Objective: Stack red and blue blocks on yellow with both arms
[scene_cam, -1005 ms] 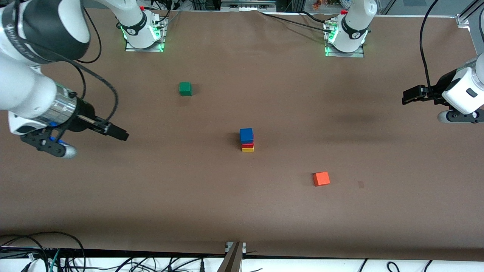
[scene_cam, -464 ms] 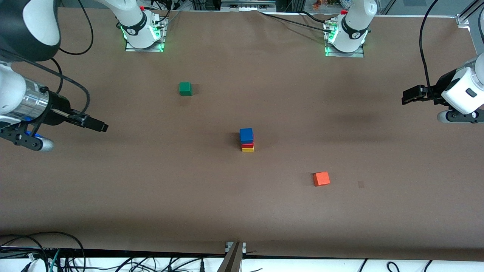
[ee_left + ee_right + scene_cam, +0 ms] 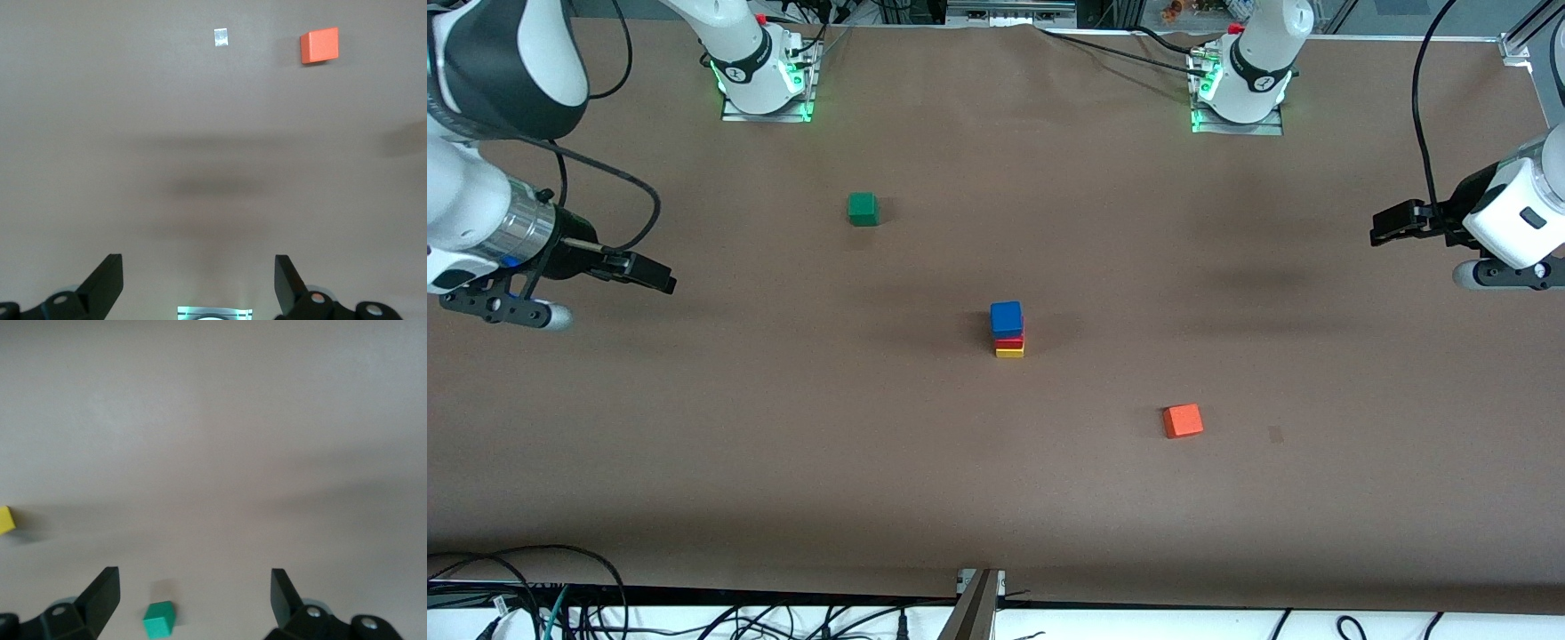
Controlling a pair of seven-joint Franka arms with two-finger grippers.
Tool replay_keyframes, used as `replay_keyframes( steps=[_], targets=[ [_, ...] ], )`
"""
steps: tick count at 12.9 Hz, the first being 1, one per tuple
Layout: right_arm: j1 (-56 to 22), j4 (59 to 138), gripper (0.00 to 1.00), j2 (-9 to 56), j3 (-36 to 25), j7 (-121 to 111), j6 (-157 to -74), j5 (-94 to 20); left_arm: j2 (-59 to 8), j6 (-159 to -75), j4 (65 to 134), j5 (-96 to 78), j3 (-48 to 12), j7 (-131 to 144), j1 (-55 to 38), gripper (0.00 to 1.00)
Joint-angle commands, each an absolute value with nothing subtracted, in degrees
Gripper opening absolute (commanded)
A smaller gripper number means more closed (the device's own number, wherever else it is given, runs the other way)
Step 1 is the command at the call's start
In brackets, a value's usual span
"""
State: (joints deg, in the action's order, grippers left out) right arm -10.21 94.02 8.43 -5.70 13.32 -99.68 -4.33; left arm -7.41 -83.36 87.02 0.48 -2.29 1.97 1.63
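since the earlier frames only the right gripper (image 3: 660,277) has shifted: it has drawn back a little further toward the right arm's end, and hangs there with its fingers (image 3: 100,595) spread apart and nothing between them. left gripper (image 3: 1387,227) waits over the left arm's end, its fingers (image 3: 107,280) likewise apart and empty.

both being pulled clear makes sense, since the stack looks finished: the yellow cube (image 3: 1009,352) sits on the tabletop at the middle, the red cube (image 3: 1009,342) on it and the blue cube (image 3: 1006,318) on top. from the high camera the three faces seem roughly flush, though how squarely each sits on the one below is hard to judge from that angle.

other things lie well apart from the tower: a green cube (image 3: 863,209) farther from the front camera, toward the right arm's end, and an orange-red cube (image 3: 1183,420) nearer to it, toward the left arm's end, with a small pale patch (image 3: 221,37) on the tabletop near that cube. nothing stands close enough to crowd the stack.
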Motion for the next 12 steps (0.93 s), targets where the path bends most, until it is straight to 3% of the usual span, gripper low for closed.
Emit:
replay_keyframes(
  steps=[1,12],
  targets=[
    [-6.52,101.07,1.0,2.38,-1.95,8.8,-102.3,-1.5,-8.09,-83.23,85.61,0.44,-2.02,1.76,1.23,1.0],
    [-5.19,99.32,1.0,-0.44,-1.76,3.43,-97.91,-0.7,-8.09,-83.23,85.61,0.44,-2.02,1.76,1.23,1.0]
  ],
)
